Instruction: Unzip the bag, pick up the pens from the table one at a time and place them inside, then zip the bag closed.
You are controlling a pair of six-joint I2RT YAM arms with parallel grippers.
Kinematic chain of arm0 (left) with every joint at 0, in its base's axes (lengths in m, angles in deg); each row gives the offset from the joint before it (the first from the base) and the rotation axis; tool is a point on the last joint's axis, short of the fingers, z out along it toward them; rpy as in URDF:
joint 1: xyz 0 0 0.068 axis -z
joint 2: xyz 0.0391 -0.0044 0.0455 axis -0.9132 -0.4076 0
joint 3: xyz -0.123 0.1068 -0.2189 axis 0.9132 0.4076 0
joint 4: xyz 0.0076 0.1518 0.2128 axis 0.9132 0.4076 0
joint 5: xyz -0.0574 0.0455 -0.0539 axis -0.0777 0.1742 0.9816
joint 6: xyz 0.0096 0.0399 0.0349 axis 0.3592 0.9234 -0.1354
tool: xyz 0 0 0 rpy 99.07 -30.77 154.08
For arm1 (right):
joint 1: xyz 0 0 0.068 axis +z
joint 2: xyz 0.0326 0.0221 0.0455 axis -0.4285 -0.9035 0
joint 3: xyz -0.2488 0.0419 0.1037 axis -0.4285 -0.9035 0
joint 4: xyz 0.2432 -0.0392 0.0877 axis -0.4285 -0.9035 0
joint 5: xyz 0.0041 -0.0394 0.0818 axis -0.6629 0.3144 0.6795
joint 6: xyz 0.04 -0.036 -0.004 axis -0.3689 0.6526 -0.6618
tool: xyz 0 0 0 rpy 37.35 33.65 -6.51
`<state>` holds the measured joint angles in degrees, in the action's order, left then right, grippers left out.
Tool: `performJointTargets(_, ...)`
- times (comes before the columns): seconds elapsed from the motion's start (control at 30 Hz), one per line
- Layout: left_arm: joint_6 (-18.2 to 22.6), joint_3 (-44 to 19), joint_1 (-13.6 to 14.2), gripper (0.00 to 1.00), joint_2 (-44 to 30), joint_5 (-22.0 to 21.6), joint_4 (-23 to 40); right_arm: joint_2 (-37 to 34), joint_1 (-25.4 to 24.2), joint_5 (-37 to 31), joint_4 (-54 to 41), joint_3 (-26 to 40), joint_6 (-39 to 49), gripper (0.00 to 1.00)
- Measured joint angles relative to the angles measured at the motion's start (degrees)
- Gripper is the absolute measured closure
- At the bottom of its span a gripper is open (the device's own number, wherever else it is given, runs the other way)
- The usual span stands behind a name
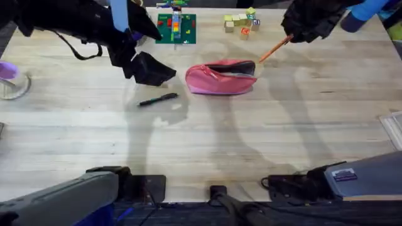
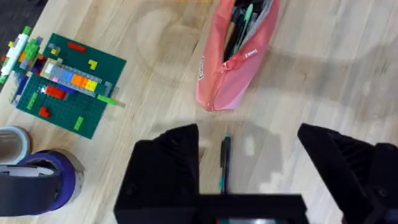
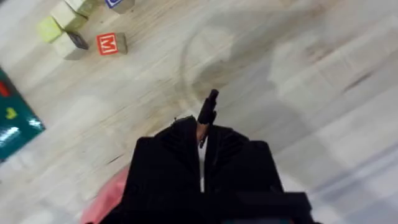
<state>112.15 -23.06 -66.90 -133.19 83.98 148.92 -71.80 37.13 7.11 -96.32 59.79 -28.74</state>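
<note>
Overhead: bag [image 1: 221, 78] lying mid-table, already unzipped, long axis running left to right across the table [image 1: 201, 144]. Orange pen [image 1: 274, 49] lifted off the wood, clamped in the right gripper [image 1: 290, 37], tilted with its free end pointing down toward the bag's right end. Black pen [image 1: 158, 99] flat on the wood just left of the bag, roughly parallel to it and slightly slanted. Left gripper [image 1: 149, 70] hanging above and beside that pen.

Left wrist: left fingers spread wide, holding nothing, black pen directly below between them. Zipper gaping, some pens apparently inside already, though hard to tell.

Right wrist: right fingers closed on the orange pen, black end poking out beyond the tips.

So: unzipping done; orange pen in transit; black pen and zipping closed remaining.
</note>
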Motion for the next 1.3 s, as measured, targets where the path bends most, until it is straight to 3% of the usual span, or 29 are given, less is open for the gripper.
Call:
performJointTargets(0.33,0.00,0.00,0.00,0.008,0.00,0.00,0.04,1.71,4.19,0.48,-6.98,0.00,-21.77,0.965)
performJointTargets(0.8,0.00,0.00,0.00,0.007,0.00,0.00,0.04,1.58,8.85,0.48,-2.17,0.00,-26.69,0.968)
performJointTargets(1.07,0.00,0.00,0.00,0.007,0.00,0.00,0.04,0.96,10.96,0.48,-3.91,0.00,-37.86,0.967)
performJointTargets(1.3,0.00,0.00,0.00,0.007,0.00,0.00,0.04,-1.61,13.39,0.52,-3.91,0.00,-41.47,0.967)
